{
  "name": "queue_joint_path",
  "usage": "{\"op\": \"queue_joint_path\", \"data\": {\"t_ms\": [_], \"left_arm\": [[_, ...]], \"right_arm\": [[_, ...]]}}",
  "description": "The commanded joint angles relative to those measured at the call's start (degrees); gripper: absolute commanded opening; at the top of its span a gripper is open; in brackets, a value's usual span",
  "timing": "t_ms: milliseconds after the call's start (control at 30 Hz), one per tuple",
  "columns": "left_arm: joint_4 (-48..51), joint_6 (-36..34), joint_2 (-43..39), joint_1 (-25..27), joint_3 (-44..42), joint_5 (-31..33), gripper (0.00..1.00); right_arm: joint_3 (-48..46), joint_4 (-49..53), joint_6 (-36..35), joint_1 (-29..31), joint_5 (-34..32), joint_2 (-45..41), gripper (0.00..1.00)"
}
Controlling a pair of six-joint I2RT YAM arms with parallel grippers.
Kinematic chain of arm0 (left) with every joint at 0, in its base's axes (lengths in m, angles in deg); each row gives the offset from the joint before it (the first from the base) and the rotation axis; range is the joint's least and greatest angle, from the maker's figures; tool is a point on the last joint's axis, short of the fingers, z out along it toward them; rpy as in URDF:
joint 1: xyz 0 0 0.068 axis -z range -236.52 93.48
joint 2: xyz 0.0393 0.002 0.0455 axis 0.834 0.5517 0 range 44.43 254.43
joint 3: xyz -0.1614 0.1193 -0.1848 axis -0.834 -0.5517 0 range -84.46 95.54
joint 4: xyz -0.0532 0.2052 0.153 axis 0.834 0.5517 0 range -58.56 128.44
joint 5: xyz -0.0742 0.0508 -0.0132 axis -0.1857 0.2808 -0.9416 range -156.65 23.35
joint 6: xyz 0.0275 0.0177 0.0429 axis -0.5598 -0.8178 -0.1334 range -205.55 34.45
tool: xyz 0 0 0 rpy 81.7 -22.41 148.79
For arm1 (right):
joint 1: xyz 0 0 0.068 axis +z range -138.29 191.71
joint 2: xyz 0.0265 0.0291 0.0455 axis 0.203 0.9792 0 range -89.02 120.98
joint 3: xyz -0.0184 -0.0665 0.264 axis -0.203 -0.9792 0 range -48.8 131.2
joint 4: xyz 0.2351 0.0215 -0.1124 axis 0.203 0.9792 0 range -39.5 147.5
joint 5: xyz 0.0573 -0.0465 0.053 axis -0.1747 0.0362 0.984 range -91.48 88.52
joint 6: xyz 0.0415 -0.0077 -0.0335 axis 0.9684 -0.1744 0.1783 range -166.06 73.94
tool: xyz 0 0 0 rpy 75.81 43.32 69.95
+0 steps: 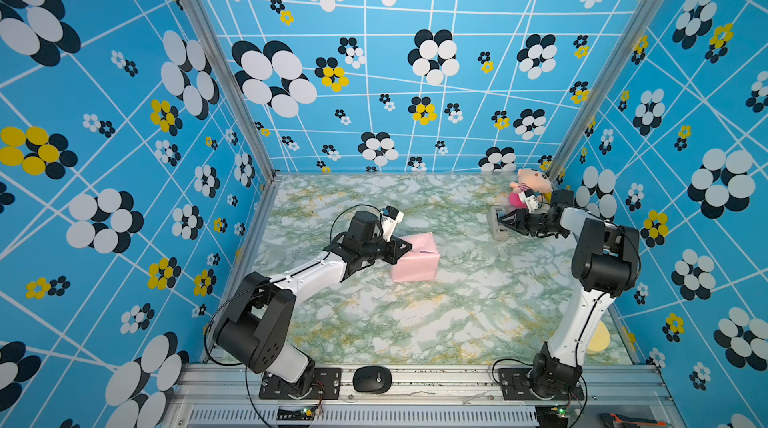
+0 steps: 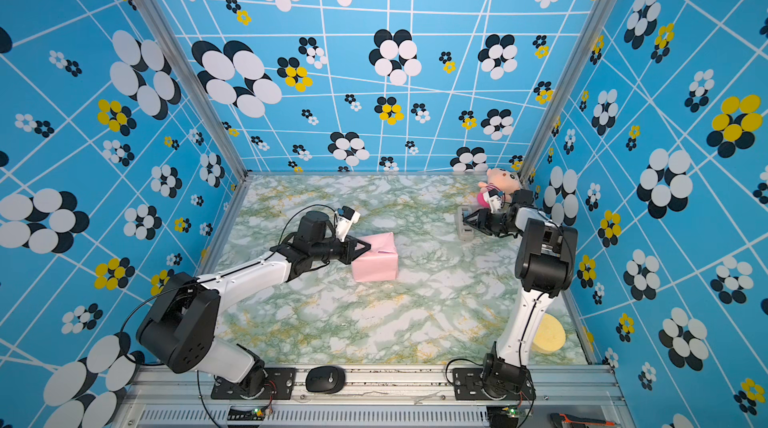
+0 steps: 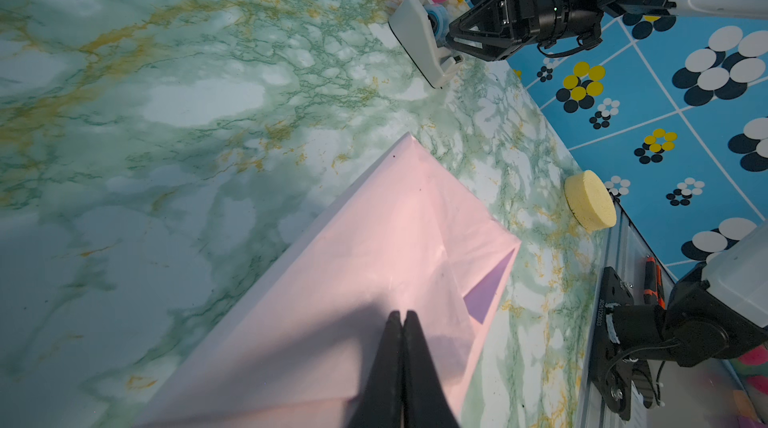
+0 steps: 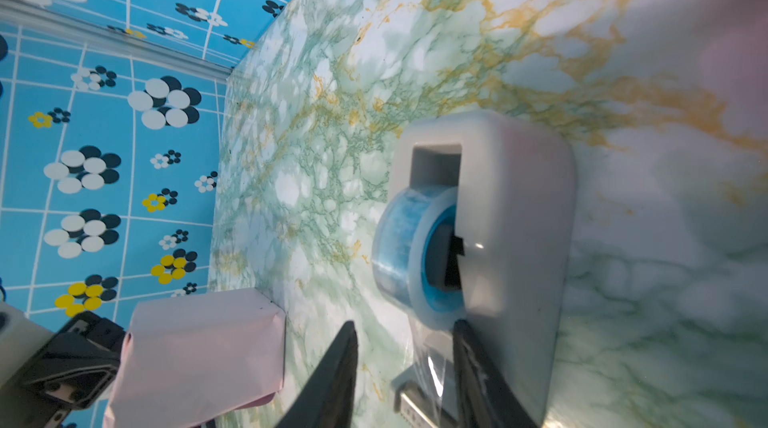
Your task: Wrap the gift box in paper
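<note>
The gift box is hidden inside the paper (image 1: 415, 261) (image 2: 376, 261), which is folded round it into a pale pink parcel at mid-table. A small lilac triangle (image 3: 486, 293) of the paper's other face shows at one end fold. My left gripper (image 1: 409, 245) (image 2: 368, 246) (image 3: 402, 313) is shut, with nothing between its jaws. Its closed tips lie on the parcel's top near its left edge. My right gripper (image 1: 500, 222) (image 2: 467, 222) (image 4: 404, 324) is open at the far right. Its jaws straddle the cutter end of a grey tape dispenser (image 4: 511, 238), with a clear tape strip (image 4: 436, 363) between them.
A pink plush toy (image 1: 532, 186) sits in the far right corner behind the tape dispenser (image 1: 495, 226). A yellow sponge disc (image 1: 598, 338) (image 3: 590, 201) lies near the right arm's base. A black mouse (image 1: 372, 380) rests on the front rail. Patterned walls enclose three sides.
</note>
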Motion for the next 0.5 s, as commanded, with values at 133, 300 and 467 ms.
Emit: {"op": "queue_joint_path", "data": {"t_ms": [133,300,467], "left_arm": [[7.78,-1.06,3.0,-0.23,-0.96,4.8,0.06],[7.91,-1.18,3.09,-0.23,-0.69,4.92,0.06],[8.0,-1.25,3.31,-0.13,-0.34,4.93,0.06]], "right_arm": [[2.25,2.81,-0.42,-1.13,-5.6,-0.31,0.46],[4.09,6.27,-2.19,-1.05,-4.35,0.74,0.44],[6.25,10.89,-4.51,-0.97,-3.33,2.17,0.43]]}}
